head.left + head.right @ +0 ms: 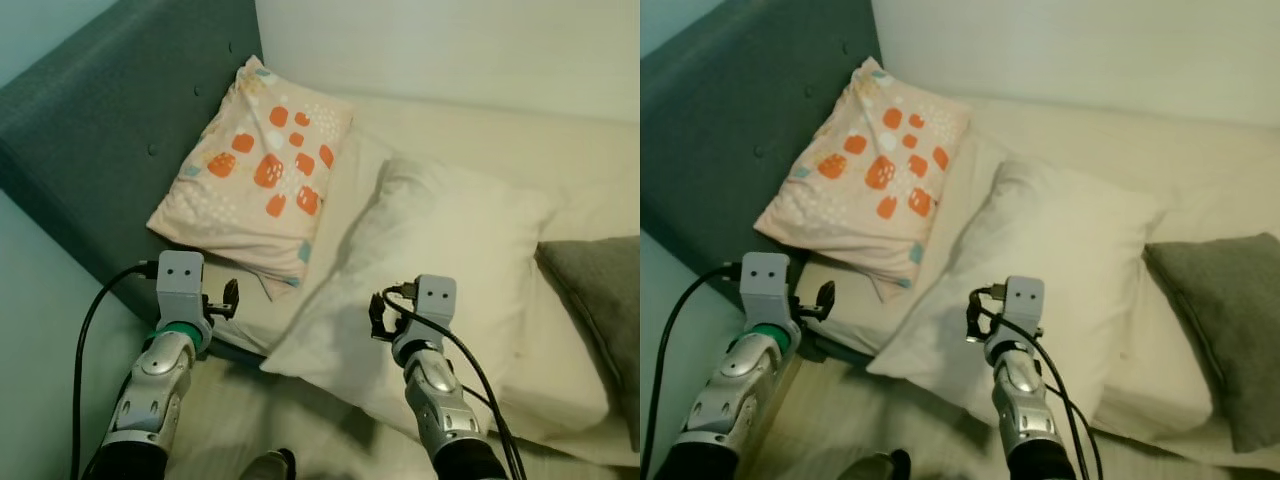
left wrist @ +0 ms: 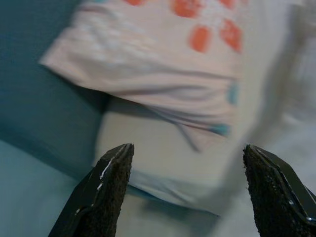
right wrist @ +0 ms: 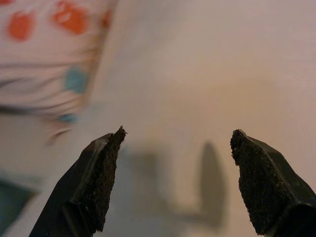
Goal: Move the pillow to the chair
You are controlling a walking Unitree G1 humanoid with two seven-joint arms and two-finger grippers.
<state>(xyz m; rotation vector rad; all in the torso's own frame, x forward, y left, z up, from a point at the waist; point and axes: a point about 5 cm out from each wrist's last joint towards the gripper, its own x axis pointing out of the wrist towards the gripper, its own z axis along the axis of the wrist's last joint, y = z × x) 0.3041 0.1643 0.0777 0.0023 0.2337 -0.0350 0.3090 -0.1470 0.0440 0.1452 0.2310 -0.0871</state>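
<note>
A pink pillow [image 1: 262, 172] with orange and white spots leans against the teal headboard [image 1: 90, 130] at the bed's head. Beside it lies a bigger cream pillow [image 1: 440, 270], its near corner hanging toward me. My left gripper [image 1: 222, 300] is open and hovers just short of the mattress edge below the spotted pillow [image 2: 163, 54]. My right gripper [image 1: 382, 316] is open above the near part of the cream pillow [image 3: 207, 79], with nothing between its fingers. The left wrist view shows the spotted pillow's lower edge ahead of the fingers [image 2: 111, 182].
A grey cushion [image 1: 600, 300] lies on the bed at the right. The cream sheet [image 1: 520, 140] runs to the pale wall [image 1: 450, 40] behind. Wooden floor [image 1: 220, 420] shows between my arms, by the bed's edge.
</note>
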